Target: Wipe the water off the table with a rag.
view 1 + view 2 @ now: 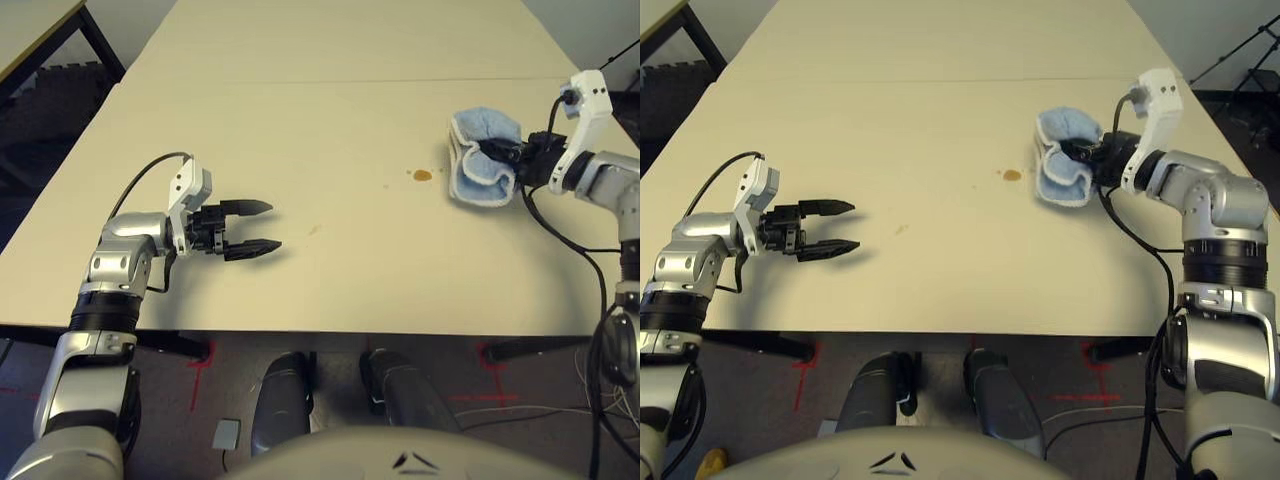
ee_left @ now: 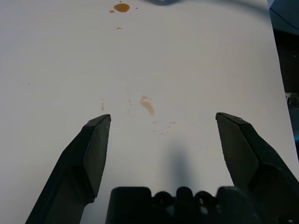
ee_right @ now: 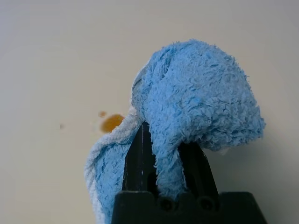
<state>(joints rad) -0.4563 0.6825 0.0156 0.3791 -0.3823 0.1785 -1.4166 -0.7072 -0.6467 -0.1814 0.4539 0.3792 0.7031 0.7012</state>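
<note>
1. The left gripper [image 1: 250, 229] hovers over the near left part of the table [image 1: 300, 120] with its fingers spread apart and nothing between them; a faint amber smear [image 2: 147, 104] lies just ahead of them.
2. The main drop of water [image 1: 422, 175] sits toward the right, beside the rag's near-left edge.
3. The right gripper [image 3: 163, 158] has its fingers clamped on the rag [image 1: 482, 155], bunched into a wad; the drop lies to the rag's left, so this arm is nearer and would likely sweep leftward.
</note>
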